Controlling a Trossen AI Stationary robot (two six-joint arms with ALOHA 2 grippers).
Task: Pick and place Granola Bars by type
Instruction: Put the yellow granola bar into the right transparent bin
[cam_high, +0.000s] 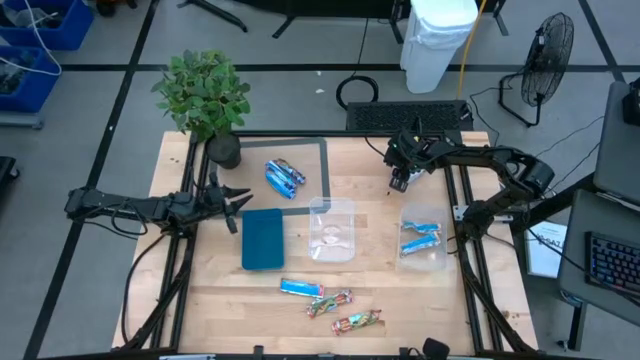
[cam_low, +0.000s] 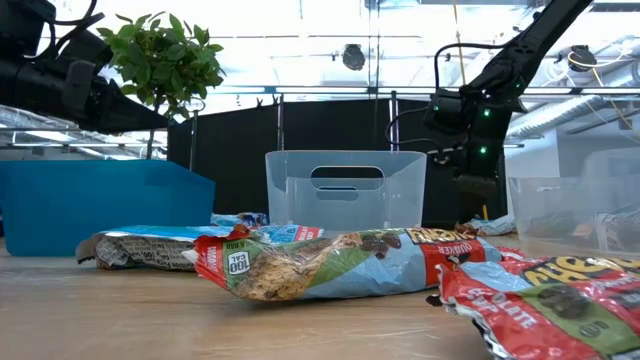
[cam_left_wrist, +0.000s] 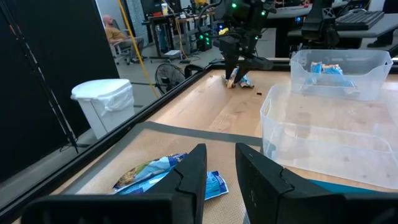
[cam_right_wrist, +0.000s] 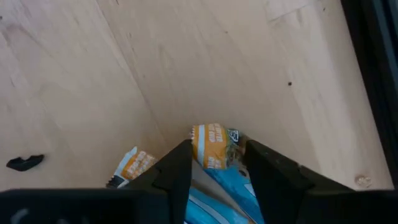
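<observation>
1. The right gripper (cam_right_wrist: 214, 165) points down at the far side of the bench (cam_high: 380, 290), its fingers (cam_right_wrist: 171, 171) set around the end of a light blue granola bar (cam_right_wrist: 214, 146) lying there.
2. Whether they are pinching it I cannot tell.
3. The left gripper (cam_left_wrist: 217, 171) hovers beside the teal tray (cam_high: 262, 238), fingers slightly parted and holding nothing.
4. Two light blue bars (cam_high: 420, 238) lie in the right tub (cam_high: 440, 262).
5. Darker blue bars (cam_high: 283, 177) lie at the taped mat.

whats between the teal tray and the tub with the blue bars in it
An empty clear tub sits between the teal tray and the tub holding light blue bars, seen in the high view.
</observation>
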